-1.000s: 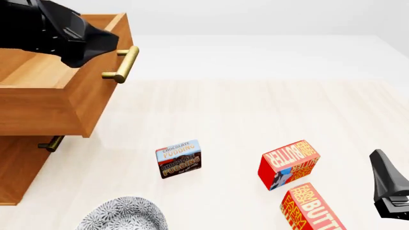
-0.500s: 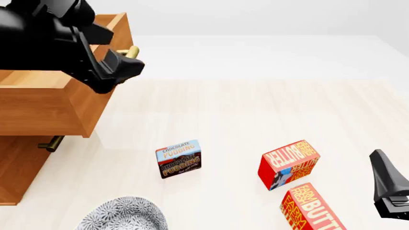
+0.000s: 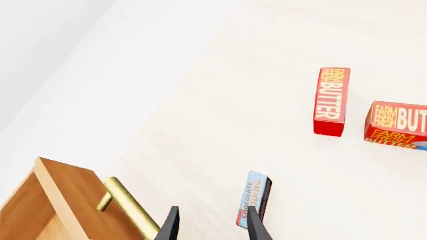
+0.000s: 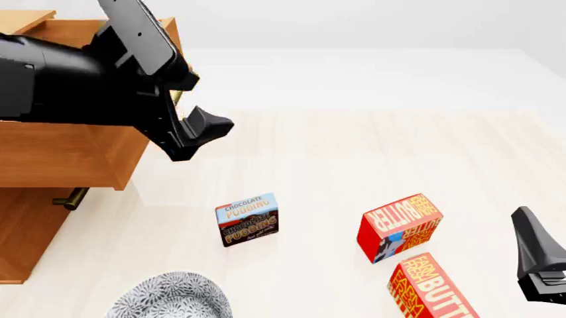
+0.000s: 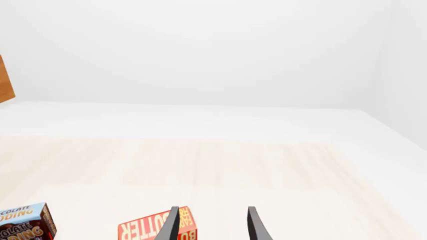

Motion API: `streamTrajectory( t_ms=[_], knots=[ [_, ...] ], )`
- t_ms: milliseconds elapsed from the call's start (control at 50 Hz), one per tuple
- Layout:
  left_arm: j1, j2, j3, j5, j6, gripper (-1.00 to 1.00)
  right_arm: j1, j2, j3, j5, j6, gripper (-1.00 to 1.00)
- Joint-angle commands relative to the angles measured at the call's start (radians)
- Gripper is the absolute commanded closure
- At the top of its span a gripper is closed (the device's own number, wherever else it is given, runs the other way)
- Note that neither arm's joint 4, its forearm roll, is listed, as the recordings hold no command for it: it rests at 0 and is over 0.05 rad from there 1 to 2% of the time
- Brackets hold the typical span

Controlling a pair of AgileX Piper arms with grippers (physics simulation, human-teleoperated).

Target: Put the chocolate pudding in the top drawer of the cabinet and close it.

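The left claw has swung off the top drawer, which stands pulled out of the cabinet, and now hangs past the brass handle, jaws parted and empty. That looks like the opening step done and the reach begun. The chocolate pudding stands on edge on the worktop, at about five o'clock from that claw and well apart. The right claw waits empty, also parted, near the butter boxes.
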Motion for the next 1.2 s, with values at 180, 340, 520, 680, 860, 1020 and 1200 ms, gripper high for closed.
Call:
streamTrajectory(
  t_ms=[180, 340, 520, 680, 860, 1020, 1200],
  knots=[
    [-0.046, 0.1, 0.049, -0.083, -0.009, -1.0, -0.001, -0.001, 0.0, 0.002, 0.004, -1.0],
    [-0.073, 0.142, 0.073, -0.111, -0.022, -1.0, -0.001, -0.001, 0.0, 0.002, 0.004, -1.0],
    [-0.074, 0.169, 0.118, -0.15, -0.003, -1.0, -0.001, -0.001, 0.0, 0.002, 0.004, -1.0],
    [-0.073, 0.199, 0.147, -0.186, -0.009, -1.0, -0.001, -0.001, 0.0, 0.002, 0.003, -1.0],
    [-0.086, 0.249, 0.164, -0.218, -0.032, -1.0, -0.001, -0.001, 0.0, 0.002, 0.004, -1.0],
    [-0.103, 0.28, 0.166, -0.237, -0.036, -1.0, -0.001, -0.001, 0.0, 0.002, 0.004, -1.0],
    [-0.085, 0.31, 0.171, -0.266, -0.028, -1.0, 0.0, -0.001, 0.0, 0.002, 0.004, -1.0]
  ],
)
